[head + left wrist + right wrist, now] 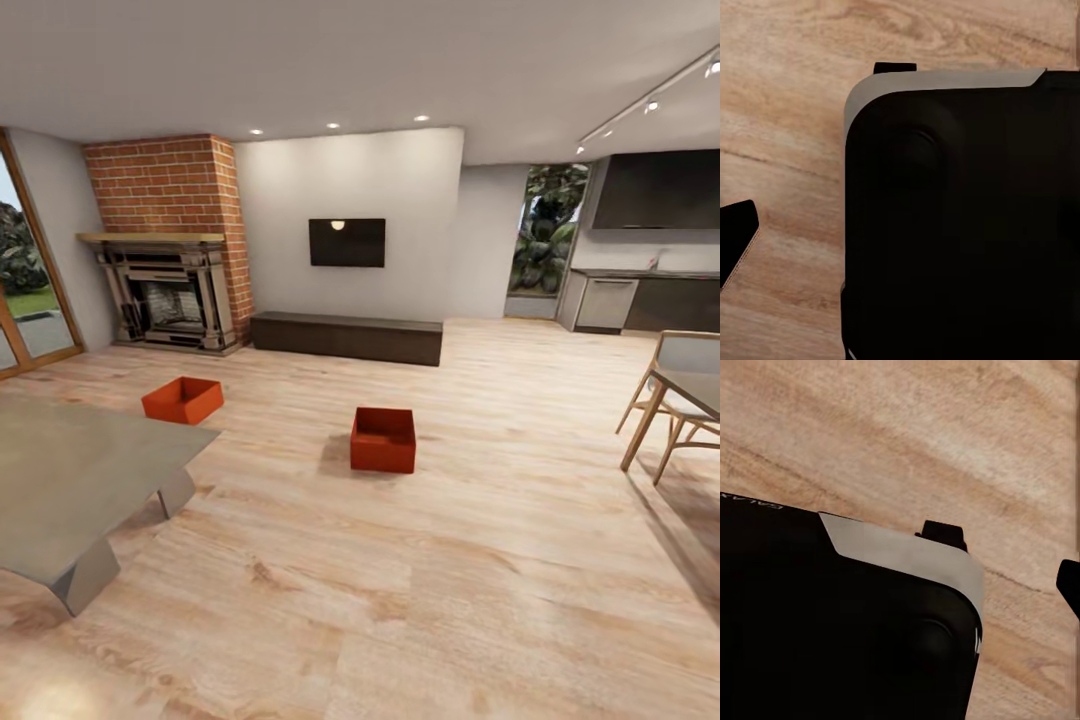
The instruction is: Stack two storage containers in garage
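Nothing moved: both containers (pixel 182 399) (pixel 383 439) sit mid-frame on the living-room planks. Both end effectors are open and empty.

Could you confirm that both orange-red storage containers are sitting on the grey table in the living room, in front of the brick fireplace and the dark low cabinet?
Not quite: the head view shows both storage containers on the wood-plank floor, not on the grey table. The rest holds: they lie in front of the brick fireplace and the dark low cabinet.
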### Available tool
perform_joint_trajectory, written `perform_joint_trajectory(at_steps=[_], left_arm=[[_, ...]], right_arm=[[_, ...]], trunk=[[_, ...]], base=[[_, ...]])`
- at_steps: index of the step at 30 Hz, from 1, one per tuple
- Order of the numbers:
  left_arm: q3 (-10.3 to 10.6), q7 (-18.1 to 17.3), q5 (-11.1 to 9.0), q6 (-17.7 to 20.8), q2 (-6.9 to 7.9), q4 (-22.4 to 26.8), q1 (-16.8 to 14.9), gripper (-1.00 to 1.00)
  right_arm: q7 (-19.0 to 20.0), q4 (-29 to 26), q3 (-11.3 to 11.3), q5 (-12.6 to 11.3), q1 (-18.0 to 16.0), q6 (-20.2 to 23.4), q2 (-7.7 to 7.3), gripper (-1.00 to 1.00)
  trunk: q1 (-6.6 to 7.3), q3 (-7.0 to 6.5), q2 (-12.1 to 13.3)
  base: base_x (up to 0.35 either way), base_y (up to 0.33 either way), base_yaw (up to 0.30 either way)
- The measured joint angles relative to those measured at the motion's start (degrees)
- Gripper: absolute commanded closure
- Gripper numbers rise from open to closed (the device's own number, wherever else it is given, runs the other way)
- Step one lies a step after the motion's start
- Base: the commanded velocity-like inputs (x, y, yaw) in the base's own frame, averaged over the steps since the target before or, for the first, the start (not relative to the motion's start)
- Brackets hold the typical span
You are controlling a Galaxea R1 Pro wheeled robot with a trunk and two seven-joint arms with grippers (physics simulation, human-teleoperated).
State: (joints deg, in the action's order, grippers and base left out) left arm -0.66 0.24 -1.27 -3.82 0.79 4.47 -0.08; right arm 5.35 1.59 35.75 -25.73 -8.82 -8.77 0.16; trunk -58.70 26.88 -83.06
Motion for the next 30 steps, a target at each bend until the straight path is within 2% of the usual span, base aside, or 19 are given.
perform_joint_trajectory(at_steps=[30], left_arm=[[0.00,0.00,0.00,0.00,0.00,0.00,0.00,-1.00]], right_arm=[[-0.01,0.00,0.01,0.05,0.00,-0.06,-0.09,-1.00]], trunk=[[0.00,0.00,0.00]], base=[[0.322,0.000,0.000]])
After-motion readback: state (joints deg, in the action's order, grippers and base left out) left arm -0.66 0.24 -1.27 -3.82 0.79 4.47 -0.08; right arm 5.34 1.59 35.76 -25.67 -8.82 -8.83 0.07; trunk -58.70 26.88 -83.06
